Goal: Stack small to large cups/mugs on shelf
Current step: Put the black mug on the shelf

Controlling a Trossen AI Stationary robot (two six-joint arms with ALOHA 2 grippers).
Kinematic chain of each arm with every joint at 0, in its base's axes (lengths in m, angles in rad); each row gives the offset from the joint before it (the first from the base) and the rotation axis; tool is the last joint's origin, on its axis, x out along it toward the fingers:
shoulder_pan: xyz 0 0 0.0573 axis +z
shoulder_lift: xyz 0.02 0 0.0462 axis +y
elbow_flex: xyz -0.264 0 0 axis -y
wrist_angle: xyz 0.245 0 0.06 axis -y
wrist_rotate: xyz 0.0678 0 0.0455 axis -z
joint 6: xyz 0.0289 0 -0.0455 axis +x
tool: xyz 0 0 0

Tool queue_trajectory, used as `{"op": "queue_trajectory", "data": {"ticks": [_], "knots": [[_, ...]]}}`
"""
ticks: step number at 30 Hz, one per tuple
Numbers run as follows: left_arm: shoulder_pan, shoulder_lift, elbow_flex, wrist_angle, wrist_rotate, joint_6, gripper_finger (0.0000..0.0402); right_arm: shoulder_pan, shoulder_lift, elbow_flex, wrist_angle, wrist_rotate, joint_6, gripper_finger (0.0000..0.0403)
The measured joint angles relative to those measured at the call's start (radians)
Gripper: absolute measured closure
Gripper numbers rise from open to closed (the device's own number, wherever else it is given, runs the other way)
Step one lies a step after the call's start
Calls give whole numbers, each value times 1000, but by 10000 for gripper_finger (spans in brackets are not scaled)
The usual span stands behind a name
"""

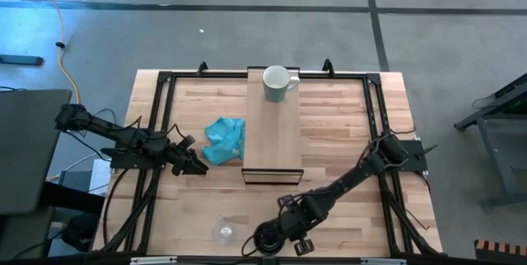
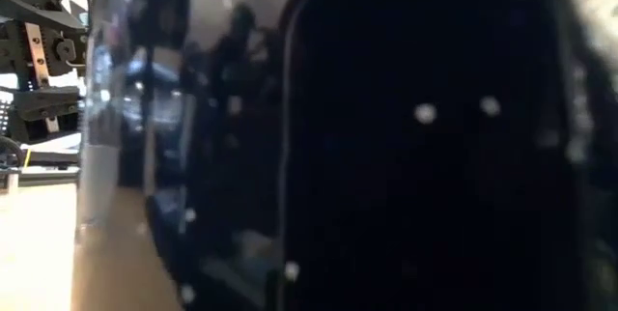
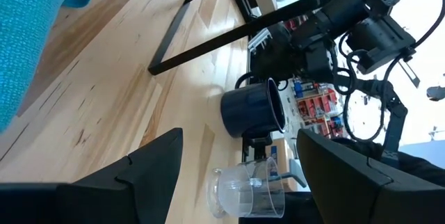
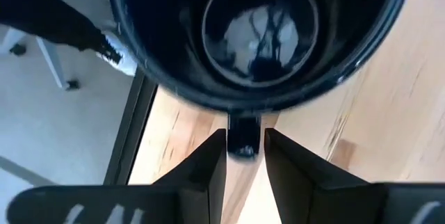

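The left gripper [image 1: 198, 166] waits over the left side of the table [image 1: 346, 125], and its fingers [image 3: 149, 165] are spread wide with nothing between them. Just to its right lies a teal cloth [image 1: 225, 139], bunched up beside the shelf.

Near the front edge of the table stands the small clear glass cup [image 1: 223, 232]. It is upright and nothing touches it.

In the middle is the shelf [image 1: 272, 137], a long wooden plank that runs from near to far. The white mug [image 1: 277, 83] stands at the far end of it, with its handle to the right.

To the right of the glass cup, by the front edge, is the black mug [image 4: 257, 36]. The right gripper [image 4: 245, 156] has its fingers pinched on the handle of that mug.
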Motion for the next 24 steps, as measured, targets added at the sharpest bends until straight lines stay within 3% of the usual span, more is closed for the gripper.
{"op": "queue_trajectory", "data": {"ticks": [7, 18, 24], "knots": [[0, 0, 0, 0, 0, 0, 131, -13, -16, 0, 17, 0, 18, 308], [0, 0, 0, 0, 5, -1, 131, -31, -43, 0, -21, -31, 33, 211], [0, 0, 0, -1, 7, 1, 131, -36, -44, 0, -72, -75, 16, 190]]}}
